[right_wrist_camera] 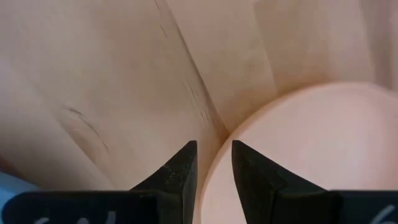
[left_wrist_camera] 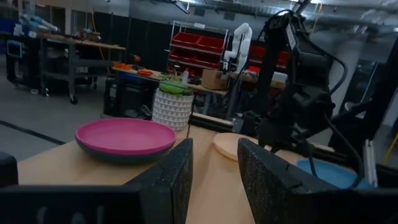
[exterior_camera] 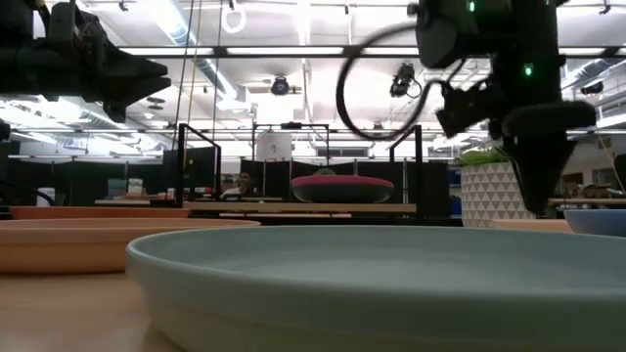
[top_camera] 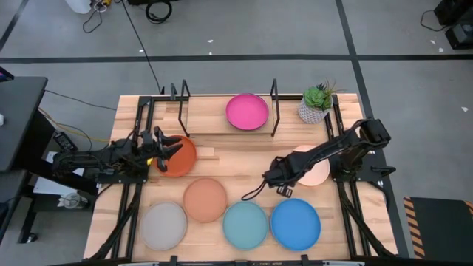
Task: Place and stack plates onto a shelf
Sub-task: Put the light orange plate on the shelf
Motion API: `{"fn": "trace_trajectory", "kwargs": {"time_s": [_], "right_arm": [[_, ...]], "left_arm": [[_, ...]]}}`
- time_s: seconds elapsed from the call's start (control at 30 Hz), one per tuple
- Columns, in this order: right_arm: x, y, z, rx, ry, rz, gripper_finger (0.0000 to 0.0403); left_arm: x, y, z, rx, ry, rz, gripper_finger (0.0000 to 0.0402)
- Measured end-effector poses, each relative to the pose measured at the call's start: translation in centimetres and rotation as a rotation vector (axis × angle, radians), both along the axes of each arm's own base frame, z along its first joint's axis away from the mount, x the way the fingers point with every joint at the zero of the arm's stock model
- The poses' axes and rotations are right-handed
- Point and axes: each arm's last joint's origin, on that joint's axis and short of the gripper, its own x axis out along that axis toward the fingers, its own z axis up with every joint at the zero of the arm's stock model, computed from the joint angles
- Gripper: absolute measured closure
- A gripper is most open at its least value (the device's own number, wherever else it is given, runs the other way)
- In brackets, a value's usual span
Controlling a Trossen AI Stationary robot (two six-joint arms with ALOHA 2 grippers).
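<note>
The magenta plate point(top_camera: 247, 111) lies on the shelf point(top_camera: 207, 125) at the far middle; in the left wrist view point(left_wrist_camera: 124, 135) a dark plate point(left_wrist_camera: 118, 155) shows under it. The orange plate point(top_camera: 181, 157) lies flat at the table's left. My left gripper point(top_camera: 162, 149) hangs open above its left edge, raised well clear in the low view point(exterior_camera: 147, 73), with nothing between its fingers point(left_wrist_camera: 214, 168). My right gripper point(top_camera: 287, 177) points down, part open over the left rim of the pale pink plate point(top_camera: 318, 171). Salmon point(top_camera: 205, 199), grey point(top_camera: 164, 225), light turquoise point(top_camera: 244, 224) and blue point(top_camera: 295, 224) plates lie along the near edge. My right gripper has the pale pink plate's rim point(right_wrist_camera: 219, 142) between its two fingers, one finger point(right_wrist_camera: 183, 171) outside over the table, the other point(right_wrist_camera: 252, 174) over the plate's inside. The fingers come from above, pointing down, across the rim. The plate lies flat on the table.
A white pot with a green plant point(top_camera: 316, 105) stands at the far right beside the shelf's black wire uprights point(top_camera: 275, 103). The shelf's left half point(top_camera: 203, 117) is bare wood. A cable loop point(top_camera: 255, 193) hangs from my right arm over the table's middle.
</note>
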Motion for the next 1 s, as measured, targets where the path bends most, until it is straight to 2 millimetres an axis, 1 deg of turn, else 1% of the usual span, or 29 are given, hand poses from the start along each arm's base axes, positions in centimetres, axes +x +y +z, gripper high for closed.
{"fn": "trace_trajectory", "kwargs": {"time_s": [0.2, 0.43, 0.53, 0.77, 1.0], "right_arm": [[-0.8, -0.5, -1.2, 0.057, 0.041, -0.089, 0.0297], [-0.9, -0.6, -1.7, 0.113, 0.045, -0.088, 0.0302], [-0.9, -0.8, -1.7, 0.107, 0.044, -0.076, 0.0318], [-0.8, -1.1, -1.7, 0.110, 0.046, -0.043, 0.0374], [-0.6, -1.5, -1.8, 0.126, 0.038, -0.008, 0.0380]], "left_arm": [[0.0, 0.0, 0.0, 0.075, 0.026, 0.010, 0.0267], [0.0, 0.0, -0.2, 0.084, 0.049, 0.010, 0.0267], [0.0, 0.0, -0.4, 0.083, 0.067, 0.009, 0.0267], [0.0, 0.0, -0.4, 0.073, 0.068, 0.008, 0.0267], [0.1, 0.0, -0.5, 0.048, 0.073, 0.004, 0.0267]]}}
